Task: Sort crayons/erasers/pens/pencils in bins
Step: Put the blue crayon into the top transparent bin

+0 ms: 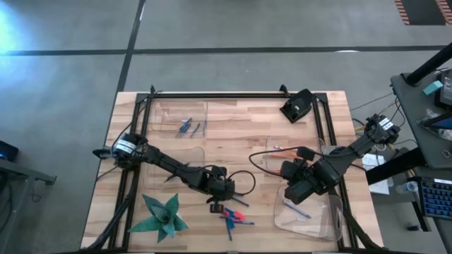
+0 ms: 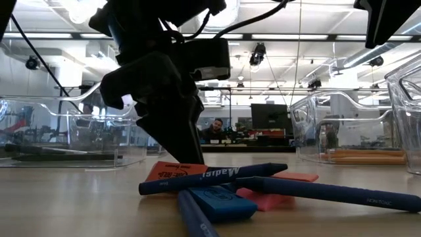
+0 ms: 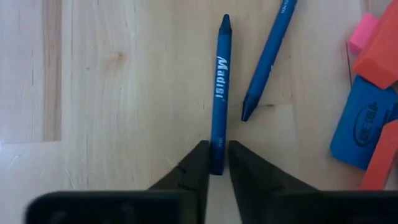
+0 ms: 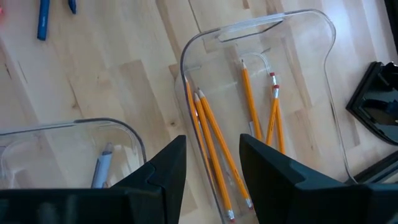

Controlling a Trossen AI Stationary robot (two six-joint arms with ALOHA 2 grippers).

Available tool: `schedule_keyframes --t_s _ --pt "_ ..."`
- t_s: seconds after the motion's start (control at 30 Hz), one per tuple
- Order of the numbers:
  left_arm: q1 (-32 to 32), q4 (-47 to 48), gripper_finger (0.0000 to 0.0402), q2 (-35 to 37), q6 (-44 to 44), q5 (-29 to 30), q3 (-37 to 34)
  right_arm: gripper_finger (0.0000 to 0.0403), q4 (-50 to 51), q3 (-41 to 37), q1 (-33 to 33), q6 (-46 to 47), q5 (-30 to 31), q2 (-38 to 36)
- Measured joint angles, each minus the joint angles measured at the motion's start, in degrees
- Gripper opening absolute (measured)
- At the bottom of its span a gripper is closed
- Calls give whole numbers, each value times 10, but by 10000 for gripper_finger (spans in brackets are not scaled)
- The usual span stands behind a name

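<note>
Lying flat on the counter (image 1: 240, 134), a blue crayon (image 3: 219, 93) has its end pinched between the left claw (image 3: 214, 158) fingers, with erasers (image 3: 364, 121) just beside it. Well apart, the right claw (image 4: 211, 162) hovers spread over a bin (image 4: 323, 37) holding pencils (image 4: 211, 140).

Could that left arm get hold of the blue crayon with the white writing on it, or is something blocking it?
Probably yes. The left gripper already has its fingers on either side of one end of the blue crayon, which lies flat on bare table. The second crayon and erasers lie off to one side.
</note>
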State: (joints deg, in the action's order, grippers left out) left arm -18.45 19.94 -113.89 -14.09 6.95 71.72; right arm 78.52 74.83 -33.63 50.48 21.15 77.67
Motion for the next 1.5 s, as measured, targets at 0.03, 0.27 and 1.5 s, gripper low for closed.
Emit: schedule_keyframes --t_s 0.03,0.27,1.5 --pt "0 0 30 0 0 0 0 139 0 0 0 0 0 0" --pt "0 3 12 6 5 0 4 139 0 0 0 -1 0 0" --pt "275 347 10 379 -157 220 -65 139 -249 -1 10 -101 149 -16"
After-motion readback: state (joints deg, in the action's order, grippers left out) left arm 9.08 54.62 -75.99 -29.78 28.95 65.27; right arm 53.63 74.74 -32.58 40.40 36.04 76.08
